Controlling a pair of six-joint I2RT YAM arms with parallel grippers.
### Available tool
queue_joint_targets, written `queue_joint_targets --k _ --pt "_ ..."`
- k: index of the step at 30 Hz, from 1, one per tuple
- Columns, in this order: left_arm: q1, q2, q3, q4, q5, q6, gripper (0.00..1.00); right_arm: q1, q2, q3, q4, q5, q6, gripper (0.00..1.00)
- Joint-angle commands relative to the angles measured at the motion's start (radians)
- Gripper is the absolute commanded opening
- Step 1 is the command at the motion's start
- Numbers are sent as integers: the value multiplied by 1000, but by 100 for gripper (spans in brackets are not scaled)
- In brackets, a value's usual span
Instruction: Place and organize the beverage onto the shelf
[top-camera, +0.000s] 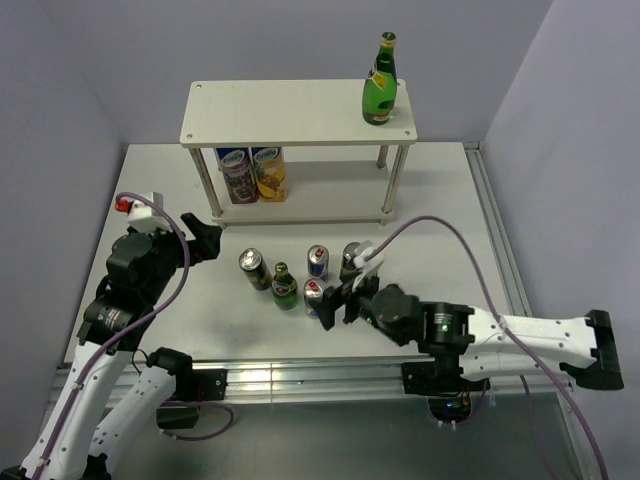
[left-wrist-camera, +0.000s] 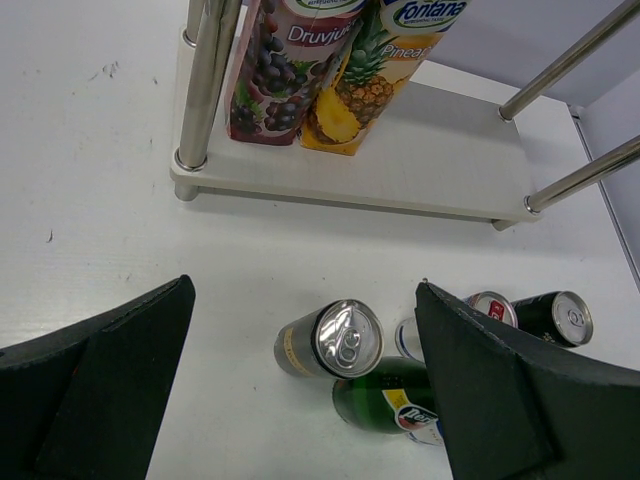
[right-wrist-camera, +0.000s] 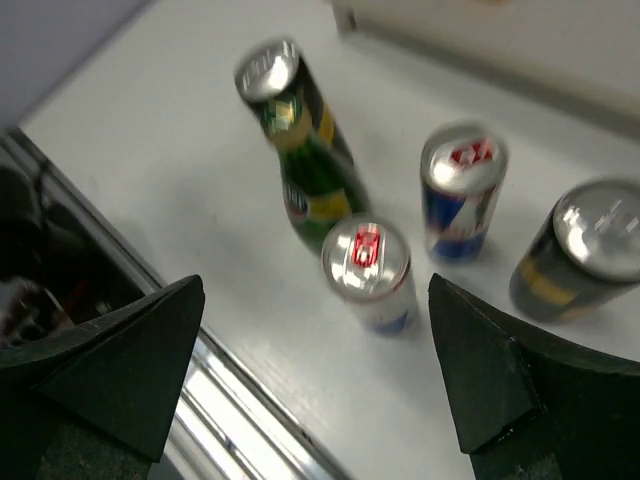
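The shelf stands at the back with one green bottle upright on its top board at the right. On the table stand a dark can, a second green bottle, two blue-and-silver cans and another dark can. My right gripper is open and empty. The nearer blue can stands just ahead of its fingers. My left gripper is open and empty, left of the group and above it. In the left wrist view the dark can and the bottle lie ahead of it.
Two juice cartons stand on the shelf's lower board at the left. Thin metal legs hold the boards. The table's metal front rail runs right below my right gripper. Purple walls enclose the back and sides.
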Motion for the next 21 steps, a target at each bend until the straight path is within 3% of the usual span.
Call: queue_joint_targets --k 1,3,7,11,16,21 --pt "5 1 3 37 12 18 99 168 62 -68 39 209 143 100" --pt "5 2 3 37 12 18 99 237 100 -113 44 287 241 100" --pt "5 7 3 37 12 18 99 323 178 -153 119 292 307 100" --pt "6 11 3 35 11 16 99 365 342 -67 -3 390 391 100" --pt "5 5 2 37 11 16 99 366 461 -21 -145 508 553 100" --pt "5 10 3 37 12 16 99 299 540 -71 -15 482 533 100"
